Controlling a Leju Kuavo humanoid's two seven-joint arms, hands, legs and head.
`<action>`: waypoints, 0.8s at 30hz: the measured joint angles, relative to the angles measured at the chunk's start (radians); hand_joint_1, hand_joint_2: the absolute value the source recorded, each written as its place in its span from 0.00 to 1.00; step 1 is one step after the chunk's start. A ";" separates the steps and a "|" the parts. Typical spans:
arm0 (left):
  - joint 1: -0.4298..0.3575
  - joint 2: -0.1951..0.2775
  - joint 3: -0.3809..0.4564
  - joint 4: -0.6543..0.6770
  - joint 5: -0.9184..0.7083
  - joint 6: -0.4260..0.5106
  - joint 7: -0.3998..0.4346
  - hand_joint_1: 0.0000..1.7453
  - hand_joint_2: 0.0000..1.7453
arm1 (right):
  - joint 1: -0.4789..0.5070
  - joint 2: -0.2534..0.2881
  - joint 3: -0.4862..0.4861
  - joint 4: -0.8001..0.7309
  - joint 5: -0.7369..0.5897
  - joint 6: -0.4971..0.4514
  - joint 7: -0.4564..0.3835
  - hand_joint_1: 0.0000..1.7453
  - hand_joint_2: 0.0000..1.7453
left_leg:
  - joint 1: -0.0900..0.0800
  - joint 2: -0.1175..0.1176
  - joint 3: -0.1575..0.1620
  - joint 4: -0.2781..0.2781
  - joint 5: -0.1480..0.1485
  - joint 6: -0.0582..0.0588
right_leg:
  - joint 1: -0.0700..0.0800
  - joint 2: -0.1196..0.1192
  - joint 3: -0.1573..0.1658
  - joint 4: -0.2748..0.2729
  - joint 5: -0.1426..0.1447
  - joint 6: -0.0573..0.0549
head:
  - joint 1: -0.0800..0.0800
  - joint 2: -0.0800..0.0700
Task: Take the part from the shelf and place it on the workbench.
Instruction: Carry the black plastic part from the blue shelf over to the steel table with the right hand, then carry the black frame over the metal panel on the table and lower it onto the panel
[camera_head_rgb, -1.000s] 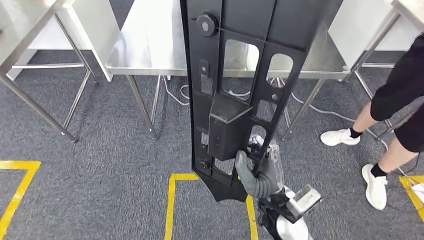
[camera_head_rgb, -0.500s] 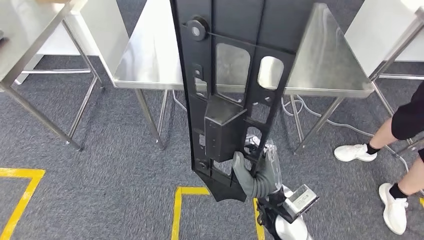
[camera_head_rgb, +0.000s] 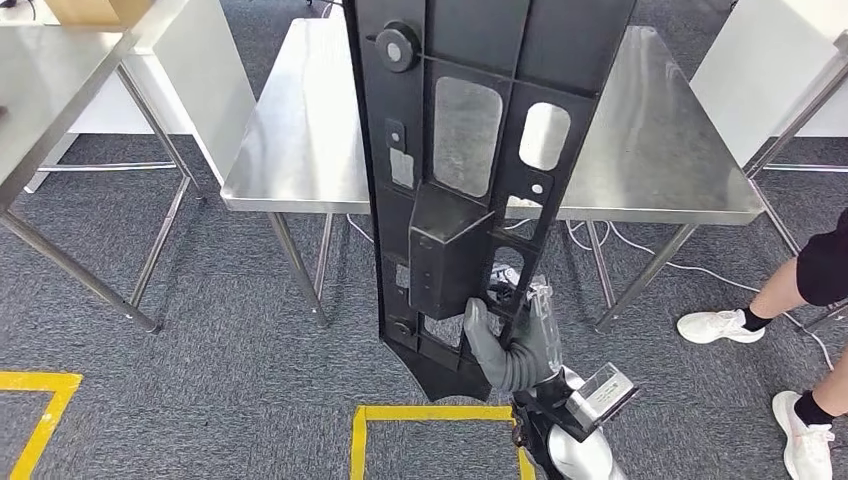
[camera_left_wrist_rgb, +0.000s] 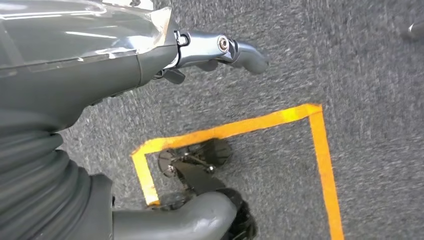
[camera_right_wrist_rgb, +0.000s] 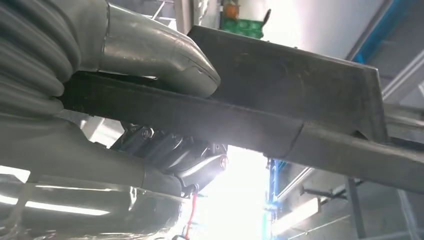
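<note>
view shifted | workbench (camera_head_rgb: 650, 150) nearer | person (camera_head_rgb: 800, 300) at frame edge

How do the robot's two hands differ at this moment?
The right hand grips the lower end of the long black part, held upright before the steel workbench; the left hand holds nothing and hangs over the grey carpet and yellow floor tape. Both have grey ribbed covers.

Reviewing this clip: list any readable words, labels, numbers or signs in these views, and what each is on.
None can be read.
The long black plastic panel held by the right hand shows no print.
The steel workbench is unmarked.
The yellow floor tape forms lines, not characters.
</note>
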 joint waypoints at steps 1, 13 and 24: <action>0.000 0.000 0.000 0.000 0.000 0.000 -0.001 0.00 1.00 | -0.003 0.000 0.002 0.000 0.000 0.000 0.000 1.00 1.00 | 0.000 -0.002 0.014 -0.006 -0.003 0.010 | 0.000 -0.003 0.005 0.013 -0.001 0.006 | 0.000 0.000; 0.005 0.004 0.005 0.002 -0.001 -0.004 -0.008 0.00 1.00 | -0.018 -0.013 0.017 0.011 -0.032 -0.018 0.007 1.00 1.00 | -0.010 -0.011 0.146 -0.010 -0.107 0.003 | 0.005 -0.025 -0.160 0.038 0.082 0.000 | 0.012 0.000; 0.015 0.009 0.005 0.001 -0.004 -0.003 -0.012 0.00 1.00 | -0.031 -0.020 0.023 0.021 -0.051 -0.020 0.004 1.00 1.00 | -0.021 -0.001 -0.071 0.227 -0.128 0.002 | 0.021 -0.005 -0.045 0.025 0.008 -0.061 | 0.007 0.000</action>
